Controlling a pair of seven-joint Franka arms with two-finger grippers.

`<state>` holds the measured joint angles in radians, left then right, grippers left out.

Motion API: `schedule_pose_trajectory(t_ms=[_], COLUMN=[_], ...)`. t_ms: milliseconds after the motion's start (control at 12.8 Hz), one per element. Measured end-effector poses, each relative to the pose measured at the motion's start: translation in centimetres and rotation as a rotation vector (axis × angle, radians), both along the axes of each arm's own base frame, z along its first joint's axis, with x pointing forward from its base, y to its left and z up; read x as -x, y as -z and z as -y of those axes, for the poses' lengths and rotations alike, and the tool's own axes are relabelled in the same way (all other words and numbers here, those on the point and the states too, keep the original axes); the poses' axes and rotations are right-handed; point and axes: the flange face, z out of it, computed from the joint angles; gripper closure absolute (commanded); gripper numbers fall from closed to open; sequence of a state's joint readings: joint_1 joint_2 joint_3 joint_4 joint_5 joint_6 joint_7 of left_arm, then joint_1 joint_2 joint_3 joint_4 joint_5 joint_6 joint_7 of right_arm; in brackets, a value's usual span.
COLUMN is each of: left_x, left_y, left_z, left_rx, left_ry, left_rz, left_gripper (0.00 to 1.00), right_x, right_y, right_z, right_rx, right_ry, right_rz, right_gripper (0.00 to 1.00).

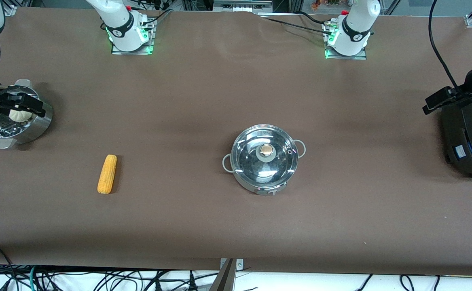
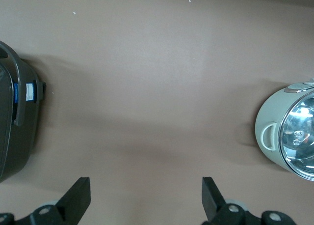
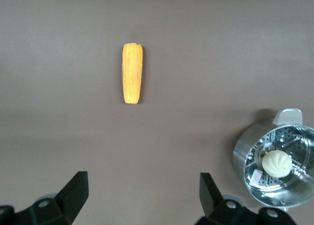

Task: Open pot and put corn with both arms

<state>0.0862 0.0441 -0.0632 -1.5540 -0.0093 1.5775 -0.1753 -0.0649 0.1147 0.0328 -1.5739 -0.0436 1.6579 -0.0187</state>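
The steel pot (image 1: pixel 260 184) stands mid-table with its clear glass lid (image 1: pixel 278 165) on and the tan knob (image 1: pixel 266 150) on top. Part of the pot also shows in the left wrist view (image 2: pixel 269 118). The yellow-orange corn (image 1: pixel 107 174) lies flat on the table toward the right arm's end, a little nearer the front camera than the pot; it also shows in the right wrist view (image 3: pixel 132 72). My right gripper (image 1: pixel 21 104) (image 3: pixel 143 188) is open and empty, up over the steamer. My left gripper (image 1: pixel 438 101) (image 2: pixel 145 190) is open and empty, up beside the black cooker.
A perforated steel steamer (image 1: pixel 41 121) (image 3: pixel 243 151) holding a white bun (image 1: pixel 19 115) (image 3: pixel 277 163) stands at the right arm's end. A large black cooker (image 1: pixel 470 137) (image 2: pixel 14 126) stands at the left arm's end. Brown table surface (image 1: pixel 187 214) lies between the corn and the pot.
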Motion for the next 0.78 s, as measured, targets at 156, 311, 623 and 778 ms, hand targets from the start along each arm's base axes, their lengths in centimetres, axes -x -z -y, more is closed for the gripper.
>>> schedule_pose_trajectory(t_ms=[156,311,623,778], left_x=[0.0,0.0,-0.1,-0.2], left_y=[0.0,0.0,0.1,0.3], left_z=[0.0,0.0,0.0,0.0], left_rx=[0.0,0.0,0.0,0.001], left_ry=[0.0,0.0,0.0,0.001], left_rz=[0.0,0.0,-0.002,-0.005], left_gripper=[0.0,0.0,0.0,0.0], right_x=[-1.3,-2.2,-3.6,-4.5], right_y=[1.5,2.9,5.8,7.7], right_z=[-0.4,-0.6,-0.6,-0.6], right_rx=[-0.001,-0.003,-0.006,-0.008], right_ry=[-0.01,-0.015,-0.017,-0.018], right_rz=[0.019,0.021,0.01,0.007], right_gripper=[0.0,0.0,0.0,0.0])
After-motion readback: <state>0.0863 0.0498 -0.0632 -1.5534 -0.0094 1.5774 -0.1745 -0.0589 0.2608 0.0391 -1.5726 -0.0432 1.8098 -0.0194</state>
